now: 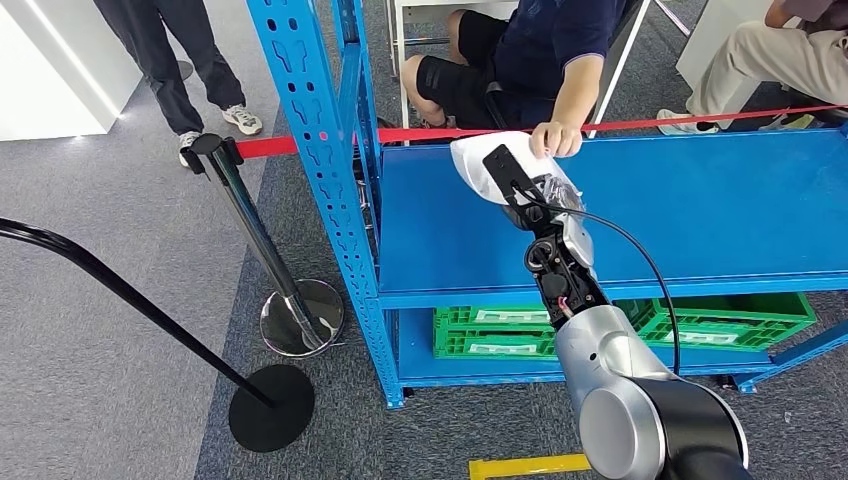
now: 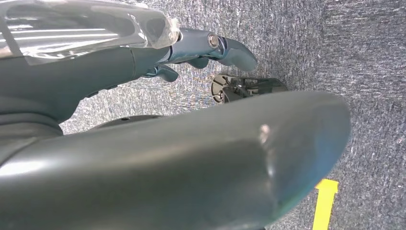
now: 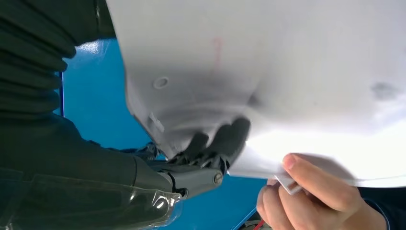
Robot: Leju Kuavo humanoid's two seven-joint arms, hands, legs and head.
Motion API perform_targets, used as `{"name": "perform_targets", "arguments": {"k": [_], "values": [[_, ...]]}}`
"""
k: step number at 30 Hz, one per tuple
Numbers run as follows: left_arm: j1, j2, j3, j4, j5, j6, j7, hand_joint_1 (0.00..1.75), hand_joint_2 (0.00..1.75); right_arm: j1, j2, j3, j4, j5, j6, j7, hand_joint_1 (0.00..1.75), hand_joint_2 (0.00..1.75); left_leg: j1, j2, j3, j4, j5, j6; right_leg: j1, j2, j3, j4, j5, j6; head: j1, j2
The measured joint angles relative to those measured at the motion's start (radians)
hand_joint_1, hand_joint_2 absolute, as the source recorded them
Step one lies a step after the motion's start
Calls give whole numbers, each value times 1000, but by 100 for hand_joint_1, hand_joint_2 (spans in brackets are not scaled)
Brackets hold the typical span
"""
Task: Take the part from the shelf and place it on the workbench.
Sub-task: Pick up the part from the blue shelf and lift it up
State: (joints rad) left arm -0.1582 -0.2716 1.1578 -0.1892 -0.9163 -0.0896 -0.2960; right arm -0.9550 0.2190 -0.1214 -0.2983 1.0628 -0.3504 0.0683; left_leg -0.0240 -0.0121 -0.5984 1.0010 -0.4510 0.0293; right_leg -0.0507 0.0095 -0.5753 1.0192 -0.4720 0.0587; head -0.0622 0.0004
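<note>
The right hand (image 1: 520,195) grips the white part (image 1: 478,160) at the shelf's (image 1: 720,200) back edge; a seated person's hand (image 1: 556,138) holds its far rim. Left hand (image 2: 210,48) hangs with fingers apart, over carpet.

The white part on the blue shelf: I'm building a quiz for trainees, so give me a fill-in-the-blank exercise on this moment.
1. The white part sits over the ____ shelf.
2. The robot's ____ hand has its fingers on the part.
3. A person's hand holds the part's far ____.
4. Green ____ sit on the lower level under the shelf.

Missing words: blue; right; edge; crates
</note>
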Motion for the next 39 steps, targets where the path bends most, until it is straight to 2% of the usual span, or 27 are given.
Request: {"name": "perform_targets", "arguments": {"k": [25, 29, 35, 39], "values": [[0, 0, -10, 0, -4, -4, -18, 0, 0, 2, -3, -1, 0, 6, 6, -18, 175, 0, 0, 0, 1, -1, 0, 0, 0, -1, 0, 0, 0, 0, 0, 0], [0, 0, -11, 0, -6, -1, -24, 0, 175, 2, -5, -1, 0, 7, 8, -19, 175, 0, 0, 0, 1, -1, 0, 0, 0, -1, 0, 0, 0, 0, 0, 0], [0, 0, -23, 0, -25, 3, -24, 0, 175, 2, -6, -2, 0, 8, 9, -23, 175, 0, 0, 0, 1, -1, 0, 0, 0, -1, 0, 0, 0, 0, 0, 0], [0, 0, -23, 0, 11, -35, -47, 0, 175, 2, -7, -3, 0, 9, 12, -28, 175, 0, 0, 0, 1, -1, 0, 0, 0, -1, 0, 0, 0, 0, 0, 0]]}}
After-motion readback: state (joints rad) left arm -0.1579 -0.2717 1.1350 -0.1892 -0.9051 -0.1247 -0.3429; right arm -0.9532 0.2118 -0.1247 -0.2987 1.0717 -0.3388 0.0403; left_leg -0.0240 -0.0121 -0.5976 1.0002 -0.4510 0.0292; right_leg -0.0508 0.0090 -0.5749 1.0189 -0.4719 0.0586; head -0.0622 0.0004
